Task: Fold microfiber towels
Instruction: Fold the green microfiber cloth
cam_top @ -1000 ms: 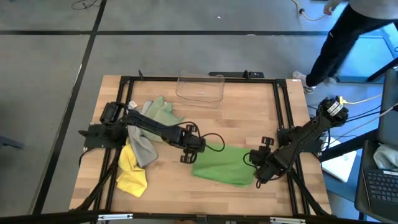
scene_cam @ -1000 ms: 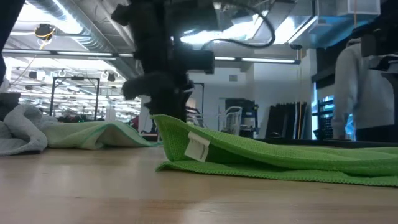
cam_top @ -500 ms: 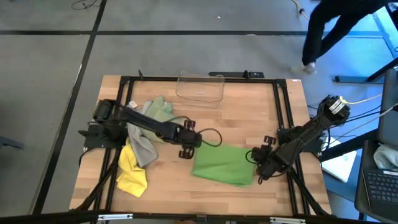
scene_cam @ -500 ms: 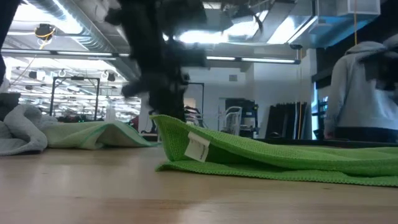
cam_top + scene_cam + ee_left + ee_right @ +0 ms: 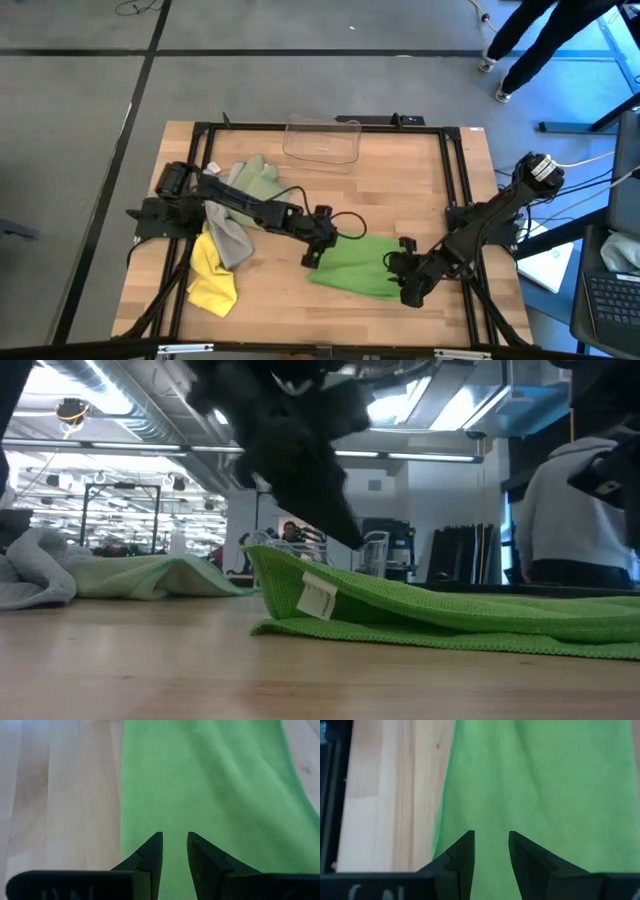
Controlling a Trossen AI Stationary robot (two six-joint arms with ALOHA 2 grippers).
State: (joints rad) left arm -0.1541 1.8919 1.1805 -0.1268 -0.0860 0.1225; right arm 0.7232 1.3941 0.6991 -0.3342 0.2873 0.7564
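Cloth, this bright green towel (image 5: 358, 265): soft, light, floppy. My left gripper (image 5: 174, 851) and right gripper (image 5: 490, 851) hover slightly parted, empty; I'd pinch edge corners.

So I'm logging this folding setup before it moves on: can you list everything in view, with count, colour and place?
Bright green microfiber towel: one, folded, table front centre.
Yellow microfiber towel: one, crumpled, front left.
Grey microfiber towel: one, bunched, left.
Pale sage microfiber towel: one, left rear.
Clear plastic bin: one, rear edge.
Wooden table: one, light.
Person: one, dark clothes, floor beyond.
Left claw: open, over the bright green towel's left edge.
Right claw: open, over its right edge.
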